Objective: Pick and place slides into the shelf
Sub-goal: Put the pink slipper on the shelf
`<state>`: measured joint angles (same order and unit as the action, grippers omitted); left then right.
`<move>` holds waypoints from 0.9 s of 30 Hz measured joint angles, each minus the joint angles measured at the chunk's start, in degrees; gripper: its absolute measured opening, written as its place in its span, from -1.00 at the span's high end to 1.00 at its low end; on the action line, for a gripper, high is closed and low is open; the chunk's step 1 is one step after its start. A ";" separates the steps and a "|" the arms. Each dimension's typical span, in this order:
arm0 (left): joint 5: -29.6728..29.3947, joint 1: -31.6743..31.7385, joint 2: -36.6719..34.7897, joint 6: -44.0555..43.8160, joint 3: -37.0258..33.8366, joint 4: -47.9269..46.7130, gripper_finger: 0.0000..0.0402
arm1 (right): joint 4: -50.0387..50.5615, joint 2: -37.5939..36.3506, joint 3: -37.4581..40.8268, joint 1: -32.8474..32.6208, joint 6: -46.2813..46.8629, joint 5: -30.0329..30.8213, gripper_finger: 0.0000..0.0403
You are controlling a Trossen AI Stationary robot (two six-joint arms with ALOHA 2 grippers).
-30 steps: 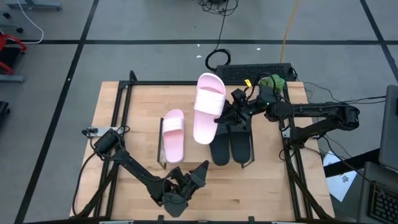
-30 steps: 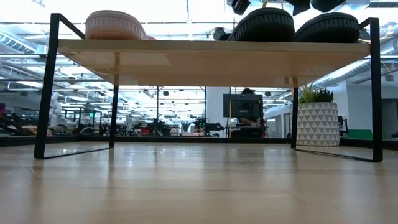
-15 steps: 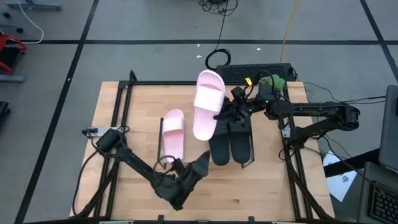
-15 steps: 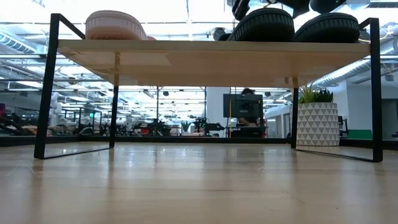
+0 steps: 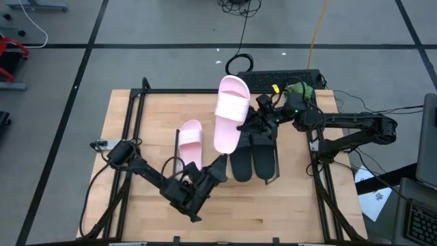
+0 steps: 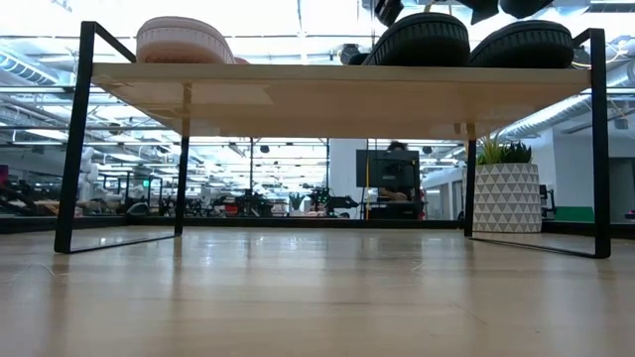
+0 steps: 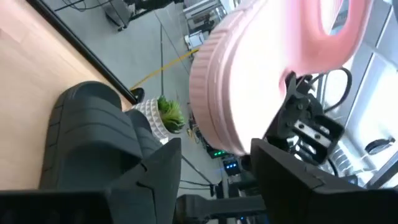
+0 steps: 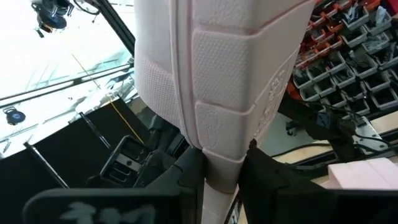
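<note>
A: Right gripper (image 5: 247, 124)?
B: Clenched on a pale pink broad-strap slide (image 5: 230, 113), held above the low wooden shelf (image 5: 212, 167) beside the matte black pair (image 5: 252, 158).
A: Left gripper (image 5: 217, 166)?
B: Jaws parted, holding nothing, near the shelved pink slide (image 5: 190, 145).

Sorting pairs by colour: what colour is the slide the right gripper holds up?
Pale pink slide, pinched by the right gripper; clearest in the high view.

Wooden table (image 5: 143, 137) fills frame centre, low shelf (image 5: 179, 172) on it. Shelf top holds one pink slide (image 5: 190, 145) at centre-left and a black pair (image 5: 253, 158) at centre-right, side by side, apart from the pink one.
</note>
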<state>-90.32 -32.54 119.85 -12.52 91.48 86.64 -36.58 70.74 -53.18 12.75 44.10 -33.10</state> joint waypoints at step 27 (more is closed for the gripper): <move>12.04 3.85 0.02 1.58 0.00 2.18 0.78 | -0.25 -0.11 0.00 -2.74 -0.18 -0.03 0.71</move>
<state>-78.28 -28.69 119.87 -10.94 91.48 88.82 -36.83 70.63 -53.18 10.01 43.91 -33.13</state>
